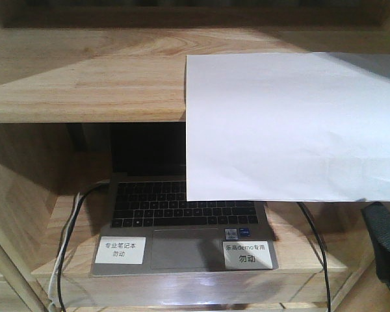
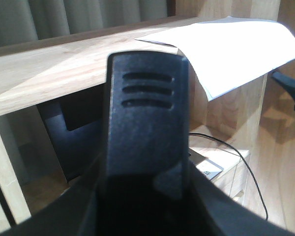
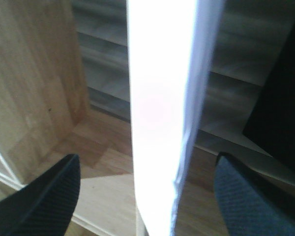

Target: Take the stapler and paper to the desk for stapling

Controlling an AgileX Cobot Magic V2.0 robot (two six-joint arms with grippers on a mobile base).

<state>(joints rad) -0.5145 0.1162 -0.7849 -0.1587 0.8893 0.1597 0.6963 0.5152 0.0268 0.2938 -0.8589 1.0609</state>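
On the laptop (image 1: 182,249), the left white label (image 1: 119,250) reads "专业笔记本 勿动"; the right white label (image 1: 248,254) reads "乐高demo专用 勿动".

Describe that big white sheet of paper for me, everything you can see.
The paper is a plain, blank white sheet, thin and slightly creased. Its back lies on the wooden shelf top; its front overhangs, hiding part of the laptop screen. The open right gripper flanks its edge without touching.
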